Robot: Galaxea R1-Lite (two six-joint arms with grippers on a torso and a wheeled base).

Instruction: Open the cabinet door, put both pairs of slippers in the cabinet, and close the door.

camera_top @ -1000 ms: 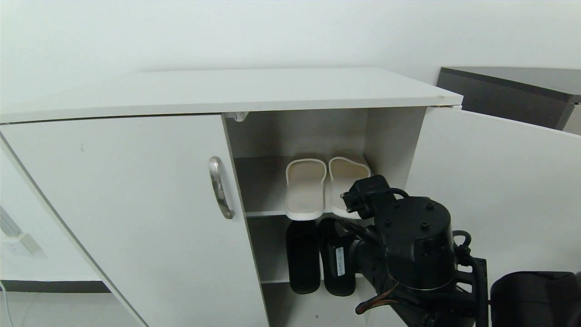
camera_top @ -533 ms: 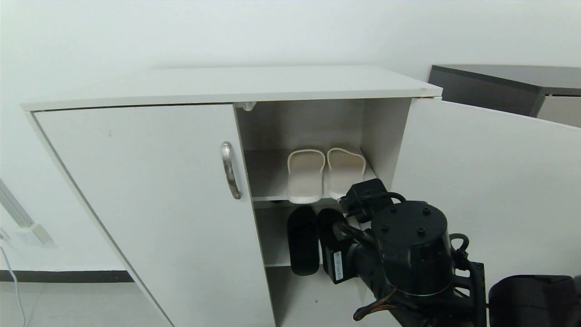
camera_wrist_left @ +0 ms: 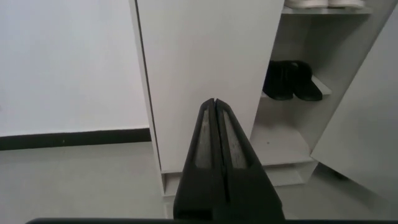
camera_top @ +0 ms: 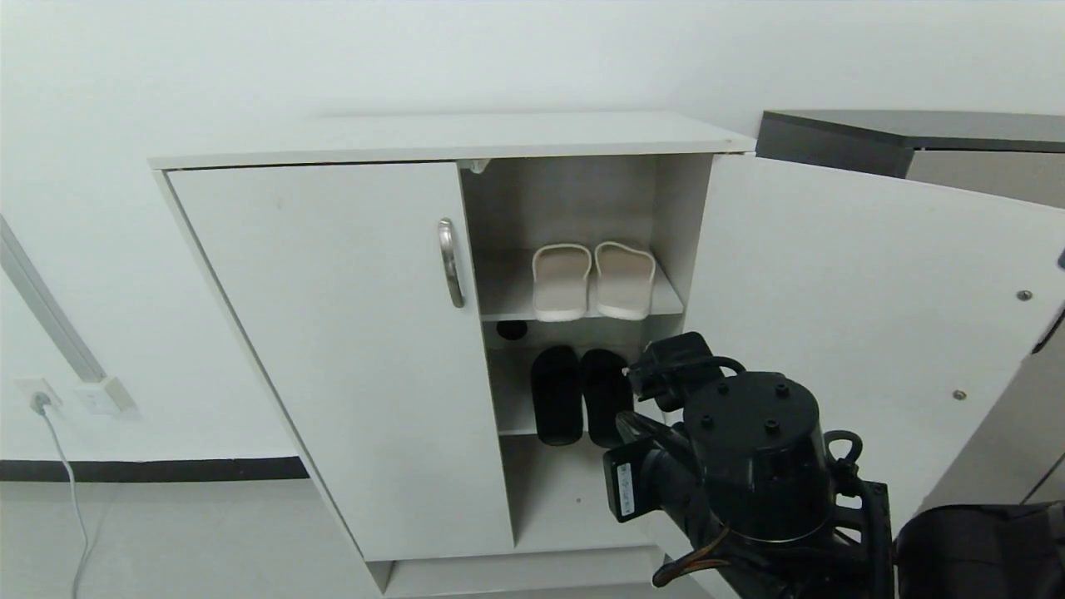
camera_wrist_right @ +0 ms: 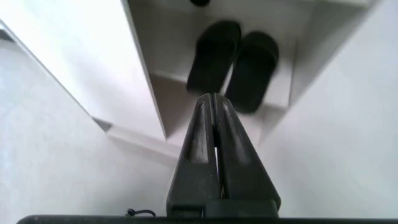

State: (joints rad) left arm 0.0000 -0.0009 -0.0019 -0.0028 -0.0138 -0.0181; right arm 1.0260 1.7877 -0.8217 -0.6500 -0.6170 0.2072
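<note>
The white cabinet (camera_top: 449, 137) has its left door (camera_top: 333, 333) closed and its right door (camera_top: 832, 274) swung wide open. A pair of white slippers (camera_top: 592, 279) lies on the upper shelf. A pair of black slippers (camera_top: 581, 393) lies side by side on the shelf below. My right arm (camera_top: 749, 449) hangs in front of the open half, below and to the right of the black slippers (camera_wrist_right: 233, 59). My right gripper (camera_wrist_right: 215, 99) is shut and empty, apart from them. My left gripper (camera_wrist_left: 214, 102) is also shut and empty, facing the closed door (camera_wrist_left: 199, 62) from a distance.
A metal handle (camera_top: 450, 262) runs down the closed door's inner edge. A small dark object (camera_top: 511, 329) sits at the back of the black slippers' shelf. A dark grey unit (camera_top: 915, 137) stands right of the cabinet. A wall socket with a cable (camera_top: 37, 403) is at the left.
The head camera has backed away, so the cabinet looks smaller and more floor shows. My right arm now overlaps less of the right black slipper. Both pairs stay on their shelves.
</note>
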